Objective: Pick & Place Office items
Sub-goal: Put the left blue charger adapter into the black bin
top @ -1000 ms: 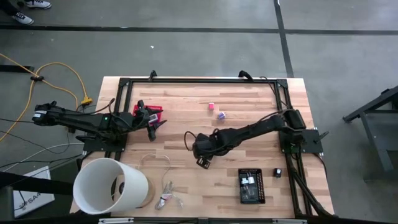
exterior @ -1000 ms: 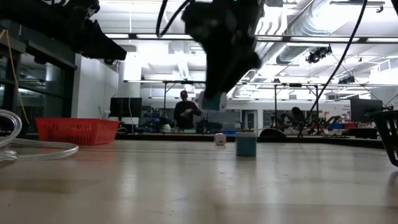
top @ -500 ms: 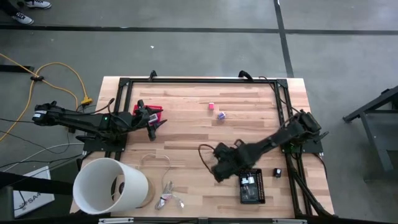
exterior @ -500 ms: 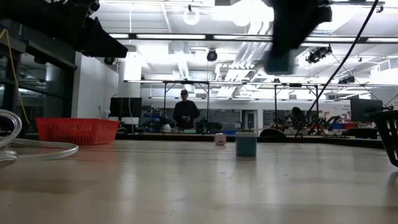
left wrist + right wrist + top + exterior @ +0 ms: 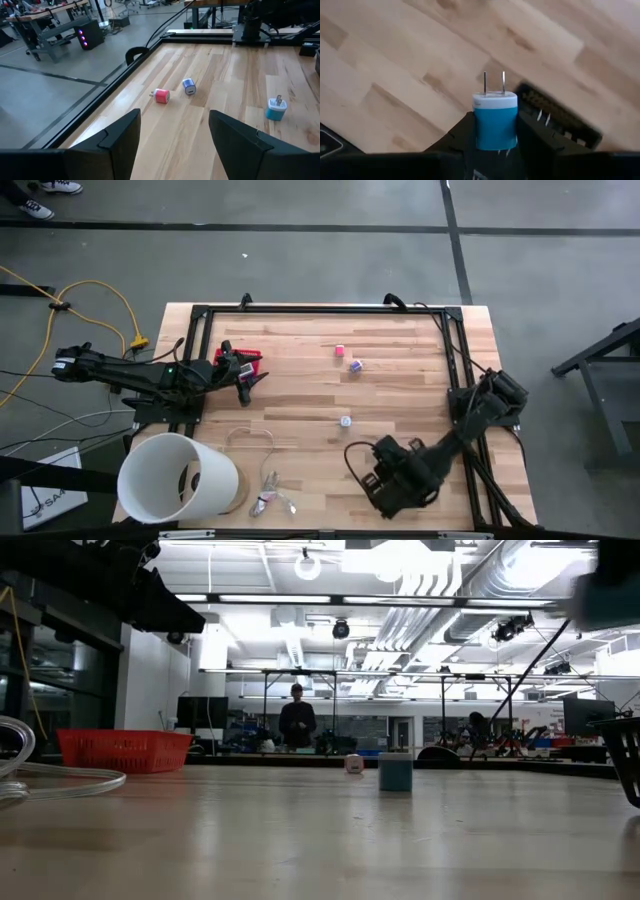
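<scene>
On the wooden table [image 5: 300, 395] two dark arms are seen. The right hand [image 5: 495, 145] is placed over the near right part of the table, above a black tray [image 5: 560, 117], and its fingers are clamped on a small blue and white plug adapter [image 5: 494, 120]. The adapter is held upright between the fingers, with its two metal prongs pointing away from the wrist. In the high view this hand [image 5: 395, 480] covers the tray, so the content of the tray cannot be told.

The left hand [image 5: 172, 135] is held at the far left part of the table, above a red basket [image 5: 240, 360], and its fingers [image 5: 120, 135] stand well apart with nothing between them. In the high view this hand [image 5: 245, 380] is well apart from the right one.

Several office items lie free on the table. A pink adapter [image 5: 340, 351] and a purple and white adapter [image 5: 355, 365] lie near each other at the far middle of the table. A pale blue adapter [image 5: 345, 421] lies alone near the centre, with its prongs upward as the left wrist view [image 5: 275, 108] shows.

At the near left corner a big white tub [image 5: 178, 478] stands, and beside it a pale wire loop [image 5: 250, 437] with a silvery clump [image 5: 270, 500] is laid.

In the low view a person [image 5: 296, 720] is seen far behind the table.
</scene>
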### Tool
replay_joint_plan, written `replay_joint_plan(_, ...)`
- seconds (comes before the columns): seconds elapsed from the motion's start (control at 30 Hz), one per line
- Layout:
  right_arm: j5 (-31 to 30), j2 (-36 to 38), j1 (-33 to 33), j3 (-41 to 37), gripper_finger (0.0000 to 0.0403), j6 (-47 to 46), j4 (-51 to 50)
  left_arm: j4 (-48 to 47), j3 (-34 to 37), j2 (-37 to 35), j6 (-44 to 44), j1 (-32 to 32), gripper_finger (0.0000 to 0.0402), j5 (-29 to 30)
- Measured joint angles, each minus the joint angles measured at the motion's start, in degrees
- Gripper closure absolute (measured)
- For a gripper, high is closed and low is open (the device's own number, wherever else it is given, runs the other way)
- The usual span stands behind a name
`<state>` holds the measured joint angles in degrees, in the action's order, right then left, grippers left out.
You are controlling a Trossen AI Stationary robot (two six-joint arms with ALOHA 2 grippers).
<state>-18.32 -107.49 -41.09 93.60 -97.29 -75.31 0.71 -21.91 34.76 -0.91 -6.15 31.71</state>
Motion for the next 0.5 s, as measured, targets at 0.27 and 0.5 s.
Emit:
replay_joint_plan(0.27,3.65,-1.81,-4.57,-0.14,0.0293,-14.00,-0.89,-0.02,0.00,0.00,0.00,0.00,0.0175,0.01)
replay_joint_plan(0.5,7.41,-3.77,-7.28,-0.17,0.0293,-24.99,-0.60,-0.02,0.00,0.00,0.00,0.00,0.0175,0.01)
